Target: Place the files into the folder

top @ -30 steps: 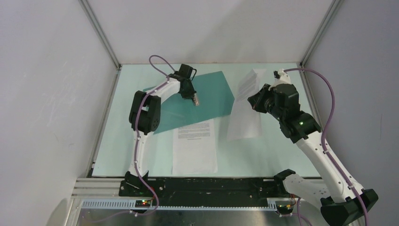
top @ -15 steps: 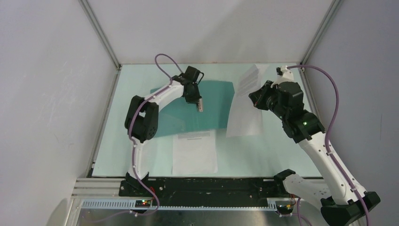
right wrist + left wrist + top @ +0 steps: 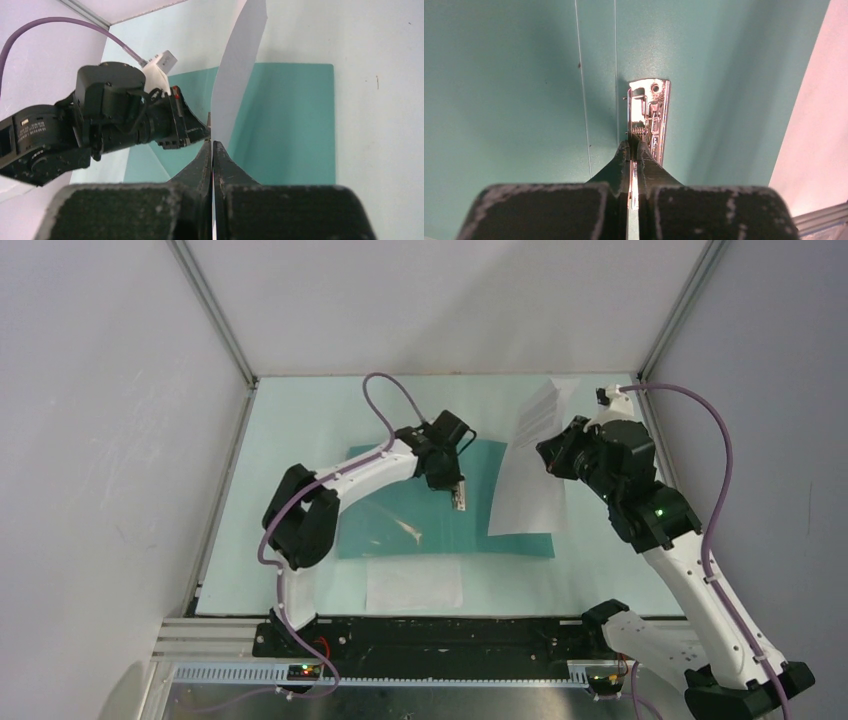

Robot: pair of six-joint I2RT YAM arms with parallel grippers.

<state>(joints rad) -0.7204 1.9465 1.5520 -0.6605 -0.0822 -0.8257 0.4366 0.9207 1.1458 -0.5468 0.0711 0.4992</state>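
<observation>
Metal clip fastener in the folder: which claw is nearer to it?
Left. The left claw is clamped on the metal clip fastener itself; the right claw holds a paper sheet up, away to the clip's right.

A pale green table (image 3: 300, 420) is seen across the middle of the top view; a teal folder (image 3: 385, 520) is held up by the left claw at its centre, reaching toward the right; a white sheet (image 3: 413, 585) is laid at lower centre, its far part covered by the folder's near edge.
</observation>
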